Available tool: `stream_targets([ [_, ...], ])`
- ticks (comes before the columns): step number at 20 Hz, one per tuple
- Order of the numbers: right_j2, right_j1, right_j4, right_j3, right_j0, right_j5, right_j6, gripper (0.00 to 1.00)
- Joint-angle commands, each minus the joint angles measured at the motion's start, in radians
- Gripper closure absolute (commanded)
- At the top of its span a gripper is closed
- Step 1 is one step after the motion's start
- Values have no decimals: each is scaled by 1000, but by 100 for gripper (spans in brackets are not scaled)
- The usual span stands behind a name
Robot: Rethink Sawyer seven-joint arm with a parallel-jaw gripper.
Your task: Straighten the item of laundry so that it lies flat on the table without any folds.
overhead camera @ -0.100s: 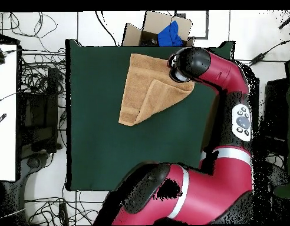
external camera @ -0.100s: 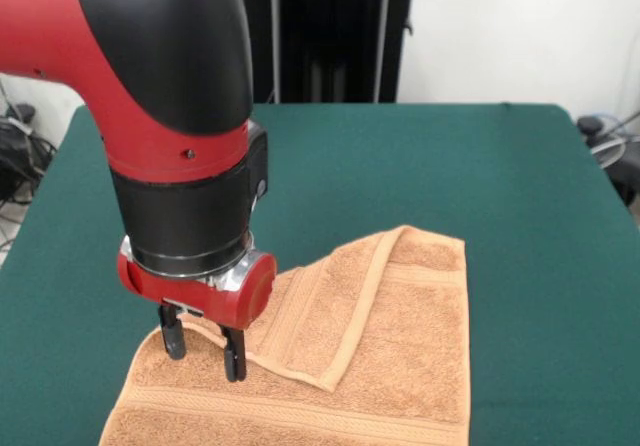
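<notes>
The item of laundry (external camera @ -0.100s: 390,351) is an orange-tan towel lying on the green table (external camera @ -0.100s: 450,166) near its front edge. One corner is folded over into a triangular flap (external camera @ -0.100s: 320,316) whose tip points toward the front. My gripper (external camera @ -0.100s: 204,351) stands at the towel's left part, open, with its two black fingers (external camera @ -0.100s: 173,338) above the cloth in front of the flap's edge. In the overhead view the towel (overhead camera @ -0.100s: 144,88) lies near the table's (overhead camera @ -0.100s: 112,147) top edge, and the arm's wrist (overhead camera @ -0.100s: 187,65) covers the gripper and the towel's right corner.
A cardboard box holding something blue (overhead camera @ -0.100s: 166,32) sits just beyond the table's top edge in the overhead view. Cables (overhead camera @ -0.100s: 44,65) cover the floor at the left, beside a white desk (overhead camera @ -0.100s: 6,118). The arm's elbow (overhead camera @ -0.100s: 230,76) overhangs the table's right side.
</notes>
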Motion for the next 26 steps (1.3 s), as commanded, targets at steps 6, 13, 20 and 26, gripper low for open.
stream_targets([
  [6,60,96,3,93,-38,-29,65,0],
  [13,80,97,-5,150,-59,-11,15,0],
  [20,91,89,16,202,-57,-17,54,0],
  [26,108,77,36,250,-62,-31,70,0],
])
